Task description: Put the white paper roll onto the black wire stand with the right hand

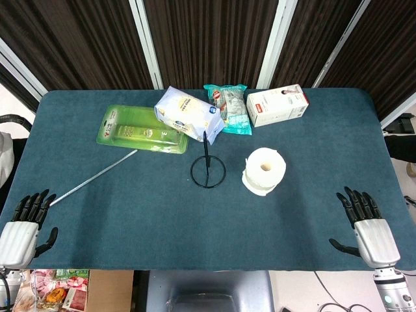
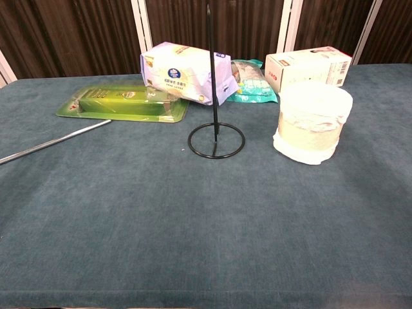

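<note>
The white paper roll [image 1: 264,170] [image 2: 312,122] stands upright on the blue table, just right of the black wire stand [image 1: 207,168] [image 2: 215,132]. The stand has a round ring base and a bare vertical rod. My right hand [image 1: 364,222] rests at the table's near right corner, fingers spread, holding nothing, well apart from the roll. My left hand [image 1: 27,223] lies at the near left corner, fingers apart and empty. Neither hand shows in the chest view.
Behind the stand lie a green packet [image 1: 140,129], a white-purple bag [image 1: 187,114], a teal wipes pack [image 1: 229,107] and a white box [image 1: 276,104]. A thin metal rod [image 1: 94,177] lies at the left.
</note>
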